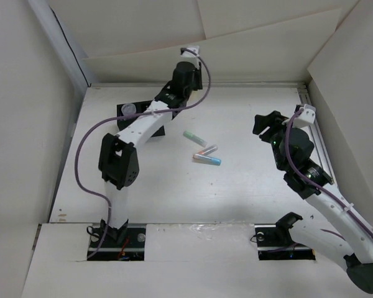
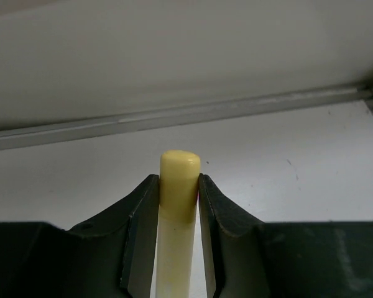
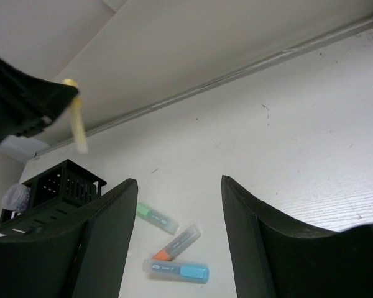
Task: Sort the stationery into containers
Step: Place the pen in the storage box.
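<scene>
Pale yellow, round-capped plastic marker stick (image 2: 179, 164) is pinched in my left gripper (image 2: 178, 183), jaws narrow on its barrel, long axis near upright. It hangs above bare table, behind and to the right of the black slatted plastic organizer (image 3: 65, 186); the overhead angle is poor. My right gripper (image 3: 179, 180) gapes wide and empty, farther from the organizer. A green marker (image 3: 154, 217), an orange-tipped grey marker (image 3: 177, 243) and a blue-ended clear marker (image 3: 175, 270) lie right of the organizer, label print unreadable.
</scene>
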Controlling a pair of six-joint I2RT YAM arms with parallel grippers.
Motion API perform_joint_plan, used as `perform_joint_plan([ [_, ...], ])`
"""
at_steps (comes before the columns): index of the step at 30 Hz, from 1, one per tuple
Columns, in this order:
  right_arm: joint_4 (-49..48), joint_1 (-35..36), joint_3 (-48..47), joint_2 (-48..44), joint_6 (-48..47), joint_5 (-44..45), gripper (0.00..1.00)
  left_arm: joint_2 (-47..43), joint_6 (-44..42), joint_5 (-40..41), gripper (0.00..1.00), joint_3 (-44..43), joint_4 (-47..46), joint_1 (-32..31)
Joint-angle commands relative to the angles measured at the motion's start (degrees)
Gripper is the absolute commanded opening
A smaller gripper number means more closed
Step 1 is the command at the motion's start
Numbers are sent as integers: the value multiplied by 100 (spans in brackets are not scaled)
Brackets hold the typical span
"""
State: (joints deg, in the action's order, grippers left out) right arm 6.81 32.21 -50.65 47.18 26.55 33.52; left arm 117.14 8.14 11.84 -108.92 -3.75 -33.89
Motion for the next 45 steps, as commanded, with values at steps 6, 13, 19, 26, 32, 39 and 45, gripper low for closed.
perform_joint_plan([
  [6,-312,5,-6,-42,-79,-100,62,-1395,987,1478,22,1539,-846,875],
  [13,-312,-48,-6,11,-79,-205,62,-1633,1163,2296,22,2437,-1154,1306],
  [19,-364,-48,-6,11,-79,-258,62,-1422,1102,2595,22,2508,-1216,1411],
  [26,-364,-48,-6,63,-79,-258,62,-1238,856,2772,22,2524,-1496,1411],
  [32,-364,-48,-6,63,-79,-311,62,-965,803,2895,23,2525,-1603,1411],
  [39,-364,-48,-6,63,-79,-311,62,-789,803,2895,23,2411,-1603,1411],
  [45,-364,-48,-6,63,-79,-311,62,-737,855,2895,23,2551,-1603,1411],
])
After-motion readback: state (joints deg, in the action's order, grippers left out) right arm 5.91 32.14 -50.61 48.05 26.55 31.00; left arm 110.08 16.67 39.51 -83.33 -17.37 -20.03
